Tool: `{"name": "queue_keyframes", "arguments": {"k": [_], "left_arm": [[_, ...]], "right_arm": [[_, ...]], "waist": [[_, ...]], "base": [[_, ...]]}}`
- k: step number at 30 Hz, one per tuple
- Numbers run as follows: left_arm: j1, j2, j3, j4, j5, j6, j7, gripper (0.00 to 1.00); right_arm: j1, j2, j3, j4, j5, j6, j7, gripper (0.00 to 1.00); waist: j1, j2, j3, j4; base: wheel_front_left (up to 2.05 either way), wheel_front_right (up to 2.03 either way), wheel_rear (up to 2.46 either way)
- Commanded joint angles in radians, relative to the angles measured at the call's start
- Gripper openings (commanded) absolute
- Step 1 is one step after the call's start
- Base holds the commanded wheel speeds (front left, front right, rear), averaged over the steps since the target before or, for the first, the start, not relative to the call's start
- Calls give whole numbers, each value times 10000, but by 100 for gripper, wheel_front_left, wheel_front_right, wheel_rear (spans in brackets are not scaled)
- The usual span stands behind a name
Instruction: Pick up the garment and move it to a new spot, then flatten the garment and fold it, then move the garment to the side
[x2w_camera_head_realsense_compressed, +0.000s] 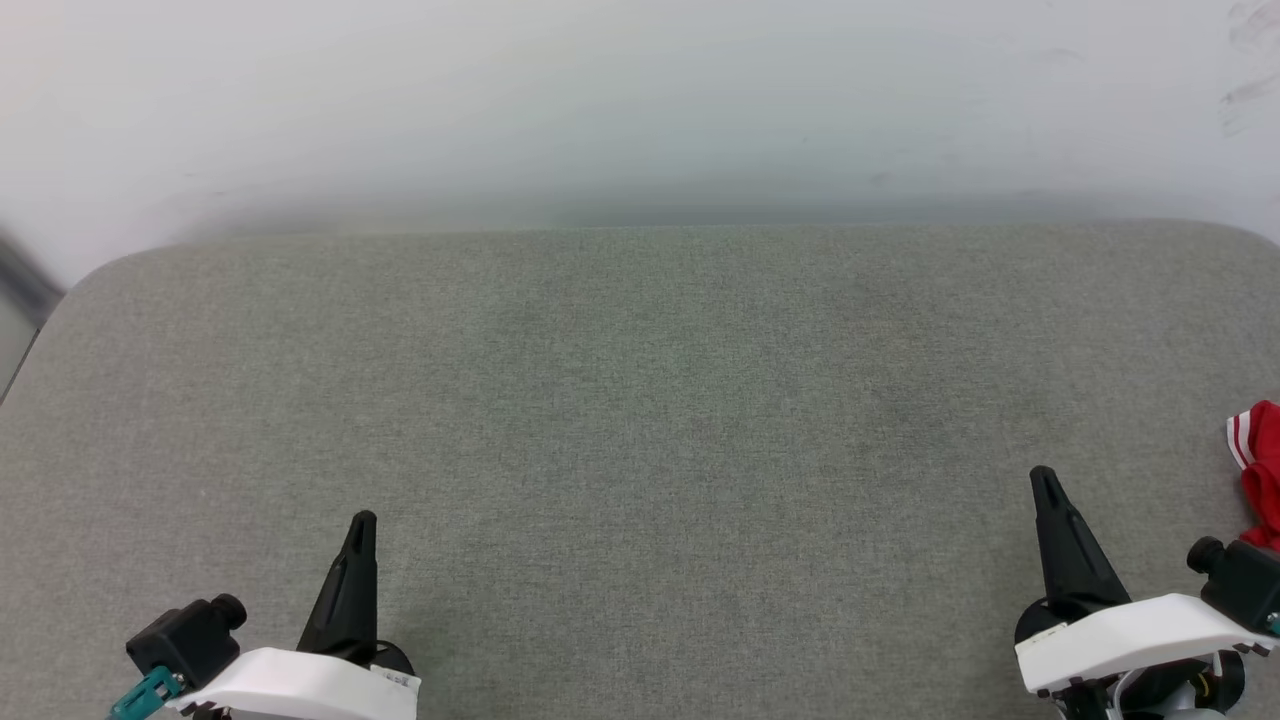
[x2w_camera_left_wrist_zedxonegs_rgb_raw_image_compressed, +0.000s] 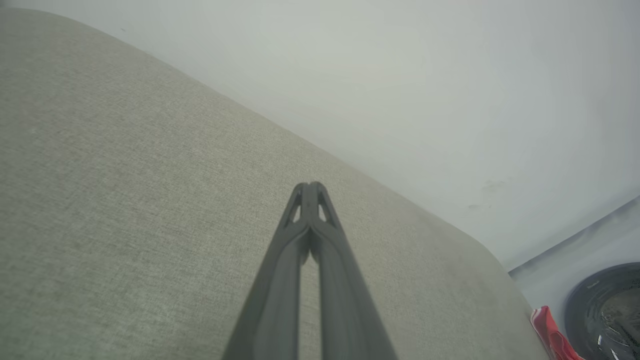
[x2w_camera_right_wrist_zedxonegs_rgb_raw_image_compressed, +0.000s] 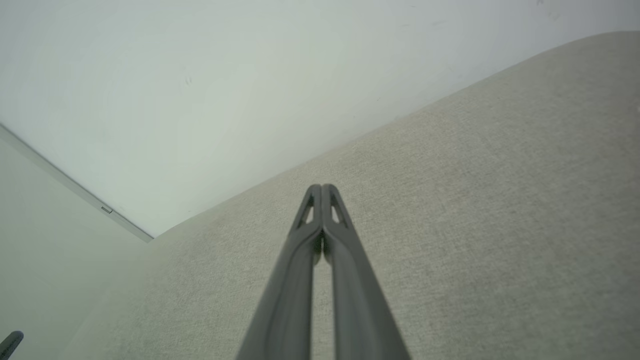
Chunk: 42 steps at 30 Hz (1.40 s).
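Observation:
Only a bunched red corner of the garment (x2w_camera_head_realsense_compressed: 1262, 470), with red-and-white stripe trim, shows at the far right edge of the grey cushioned surface (x2w_camera_head_realsense_compressed: 640, 400) in the head view. A red scrap of the garment (x2w_camera_left_wrist_zedxonegs_rgb_raw_image_compressed: 550, 335) also lies at the lower right of the left wrist view. My left gripper (x2w_camera_head_realsense_compressed: 363, 522) rests at the lower left, shut and holding nothing, its fingers (x2w_camera_left_wrist_zedxonegs_rgb_raw_image_compressed: 310, 187) pressed together over bare fabric. My right gripper (x2w_camera_head_realsense_compressed: 1043, 475) is at the lower right, just left of the garment and apart from it, shut and holding nothing, tips (x2w_camera_right_wrist_zedxonegs_rgb_raw_image_compressed: 321, 189) touching.
A pale wall (x2w_camera_head_realsense_compressed: 640, 100) runs behind the surface's rounded far edge. A dark round object (x2w_camera_left_wrist_zedxonegs_rgb_raw_image_compressed: 610, 310) sits on the floor beyond the surface's right end. The wide middle of the grey surface lies between the two grippers.

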Motion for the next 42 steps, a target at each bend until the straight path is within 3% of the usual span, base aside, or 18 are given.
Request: {"name": "queue_keyframes", "arguments": {"k": [1, 42], "left_arm": [[-268, 25, 76, -65, -352, -3, 62, 0], [-885, -104, 495, 605, -5060, -16, 1300, 0]], "right_arm": [[-278, -86, -39, -73, 397, 1, 43, 0], [-635, -129, -306, 615, 5562, -1, 924, 0]], "waist": [[-1, 0, -4, -3], [-1, 0, -142, -83]], "base": [[0, 0, 0], [0, 0, 0]]}}
